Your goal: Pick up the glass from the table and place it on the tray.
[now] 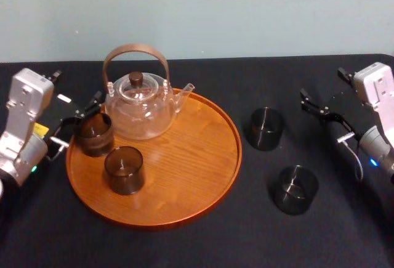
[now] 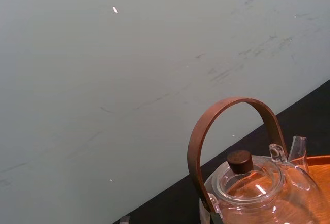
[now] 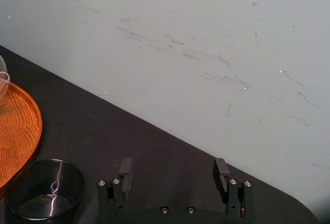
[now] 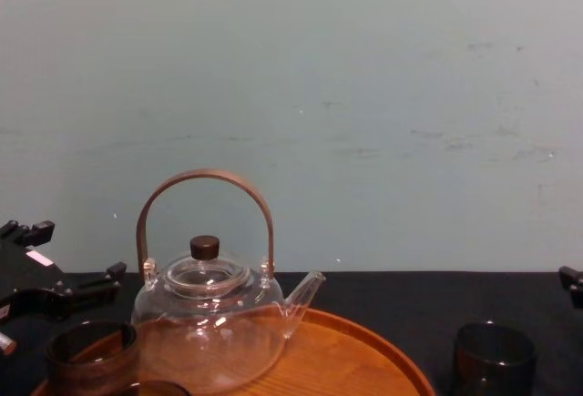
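Observation:
Two dark smoky glasses stand on the black table [image 1: 345, 219] right of the tray: one farther back [image 1: 266, 128] [image 3: 45, 190] [image 4: 494, 352], one nearer the front [image 1: 296, 189]. My right gripper [image 1: 321, 111] [image 3: 172, 175] hovers open and empty, right of the farther glass. The round wooden tray [image 1: 203, 175] [image 4: 364, 350] holds a clear teapot [image 1: 138, 105] [image 2: 258, 183] [image 4: 209, 323] and two more glasses [image 1: 124, 169] [image 1: 93, 134]. My left gripper [image 1: 79, 122] [image 4: 64, 264] stands open at the tray's left rim, beside the left glass [image 4: 91, 350].
A pale wall [image 4: 364, 96] rises just behind the table's far edge. The teapot's tall brown handle [image 1: 135, 55] arches over the back of the tray. Bare black cloth lies in front of the tray and between the two right-hand glasses.

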Controlling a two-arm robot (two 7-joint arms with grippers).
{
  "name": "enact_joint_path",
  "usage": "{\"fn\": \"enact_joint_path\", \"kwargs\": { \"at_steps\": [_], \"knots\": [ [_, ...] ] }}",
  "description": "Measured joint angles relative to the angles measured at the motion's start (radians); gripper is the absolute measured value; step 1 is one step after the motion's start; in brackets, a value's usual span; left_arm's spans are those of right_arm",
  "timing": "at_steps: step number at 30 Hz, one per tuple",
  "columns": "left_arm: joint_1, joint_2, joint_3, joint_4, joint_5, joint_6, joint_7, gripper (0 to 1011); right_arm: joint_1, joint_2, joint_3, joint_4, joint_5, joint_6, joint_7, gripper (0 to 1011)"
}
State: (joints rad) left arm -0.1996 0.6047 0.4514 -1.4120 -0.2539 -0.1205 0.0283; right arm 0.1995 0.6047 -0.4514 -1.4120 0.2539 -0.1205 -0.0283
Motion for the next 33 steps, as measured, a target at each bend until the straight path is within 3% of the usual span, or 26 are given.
{"fn": "enact_joint_path", "kwargs": {
  "at_steps": [9,18,33],
  "knots": [
    [0.0,0.0,0.0,0.0,0.0,0.0,0.0,1001,-0.011,-0.003,0.021,-0.011,0.014,0.002,0.029,1003],
    [0.0,0.0,0.0,0.0,0.0,0.0,0.0,1001,-0.056,0.011,0.076,-0.083,0.092,0.048,0.094,1002],
    [0.0,0.0,0.0,0.0,0.0,0.0,0.0,1001,-0.195,0.087,0.178,-0.232,0.209,0.12,0.205,1003]
  ]
}}
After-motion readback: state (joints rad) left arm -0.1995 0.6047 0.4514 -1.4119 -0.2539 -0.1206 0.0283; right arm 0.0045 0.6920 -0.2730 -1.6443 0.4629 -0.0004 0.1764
